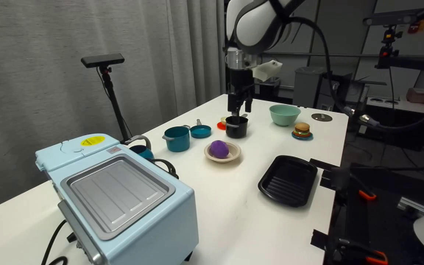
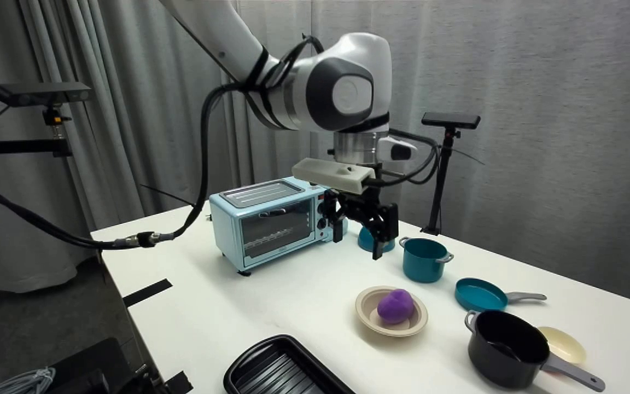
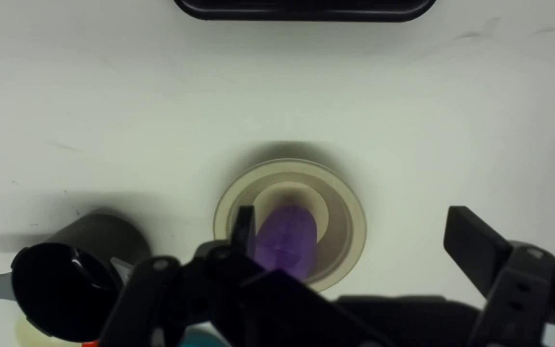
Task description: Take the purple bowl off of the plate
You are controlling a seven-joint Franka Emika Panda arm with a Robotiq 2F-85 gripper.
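The purple bowl shows in both exterior views (image 1: pixel 219 149) (image 2: pixel 395 306) as a small rounded deep-purple lump; no hollow shows, so I cannot tell that it is a bowl. It lies in the cream, deep-rimmed plate (image 1: pixel 236 150) (image 2: pixel 363 306) on the white table. In the wrist view the purple thing (image 3: pixel 287 238) sits in the plate (image 3: pixel 356 226), partly hidden by the left finger. My gripper (image 3: pixel 351 209) is open and empty. It is held above the table, apart from both; it also shows in the exterior views (image 2: pixel 358 246) (image 1: pixel 242 111). The right finger is over bare table.
A black tray (image 1: pixel 288 181) lies near the plate. A black pot (image 2: pixel 506 355), teal pot (image 2: pixel 423 262) and teal pan (image 2: pixel 479 295) stand around it. A blue toaster oven (image 2: pixel 271 219), a light green bowl (image 1: pixel 284 115) and a toy burger (image 1: pixel 301 129) are farther off.
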